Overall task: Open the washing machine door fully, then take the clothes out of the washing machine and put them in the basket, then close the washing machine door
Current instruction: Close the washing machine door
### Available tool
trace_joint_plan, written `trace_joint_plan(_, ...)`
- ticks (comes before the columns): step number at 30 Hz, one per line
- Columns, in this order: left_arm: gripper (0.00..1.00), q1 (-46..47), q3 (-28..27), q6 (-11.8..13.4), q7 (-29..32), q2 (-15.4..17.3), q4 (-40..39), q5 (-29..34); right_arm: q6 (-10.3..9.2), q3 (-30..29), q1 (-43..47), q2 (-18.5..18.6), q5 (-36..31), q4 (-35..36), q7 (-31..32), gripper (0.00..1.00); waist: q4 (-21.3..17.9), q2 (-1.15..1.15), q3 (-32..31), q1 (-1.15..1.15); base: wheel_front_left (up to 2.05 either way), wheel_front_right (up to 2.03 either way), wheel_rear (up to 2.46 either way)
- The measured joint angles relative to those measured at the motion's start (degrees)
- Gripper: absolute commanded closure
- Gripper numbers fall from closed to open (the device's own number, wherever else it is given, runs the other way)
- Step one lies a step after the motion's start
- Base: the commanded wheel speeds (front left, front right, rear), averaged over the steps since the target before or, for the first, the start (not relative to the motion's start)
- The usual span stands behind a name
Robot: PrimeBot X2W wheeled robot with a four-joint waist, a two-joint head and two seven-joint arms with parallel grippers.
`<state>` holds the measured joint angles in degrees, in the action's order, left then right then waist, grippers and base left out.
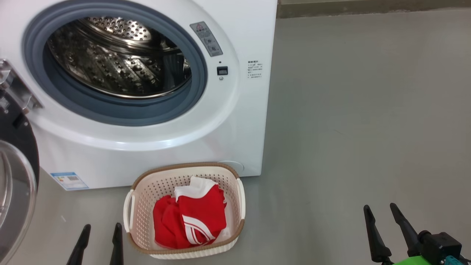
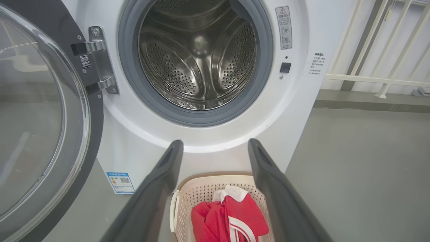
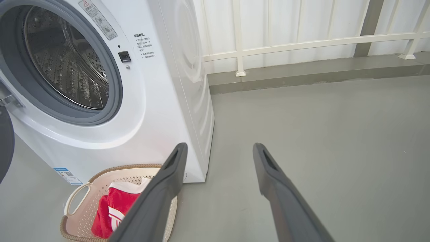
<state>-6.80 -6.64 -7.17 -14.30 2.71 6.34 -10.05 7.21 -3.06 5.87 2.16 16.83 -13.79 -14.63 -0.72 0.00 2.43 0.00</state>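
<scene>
The left fingers (image 1: 81,243) and right fingers (image 1: 373,232) stand spread apart, gripping nothing, low over the floor (image 1: 349,110) on either side of the basket (image 1: 147,191). The clothes (image 1: 198,217) (red, with white trim) lie bunched inside the basket, just before the washing machine (image 1: 239,110). The washing machine door (image 1: 22,147) hangs swung open at its left.

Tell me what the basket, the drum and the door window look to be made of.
Basket: likely moulded plastic, matte cream, punched with holes; brown rim imitates weave.
Drum: polished metal, probably stainless steel, mirror-like reflections, perforated.
Door window: clear glossy glass or plastic; cannot tell which.
</scene>
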Motion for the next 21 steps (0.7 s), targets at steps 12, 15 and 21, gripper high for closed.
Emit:
trace_joint_plan(12, 0.00, 0.0, 0.1, 0.0, 0.0, 0.0, 0.0, -0.1, 0.00, 0.0, 0.0, 0.0, 0.0, 0.0, 0.0, 0.00, 0.0, 0.00, 0.0, 0.00, -0.27, 0.27, 0.00)
trace_joint_plan(15, 0.00, 0.0, 0.2, 0.0, 0.0, -0.1, 0.0, -0.1, 0.00, 0.0, 0.0, 0.0, 0.0, 0.0, 0.0, 0.00, 0.0, 0.00, -0.1, 0.00, 0.00, 0.00, 0.00)
trace_joint_plan(21, 0.00, 0.0, 0.3, 0.0, 0.0, -0.1, 0.0, -0.1, 0.00, 0.0, 0.0, 0.0, 0.0, 0.0, 0.0, 0.00, 0.1, 0.00, -0.2, 0.00, 0.00, 0.00, 0.00)
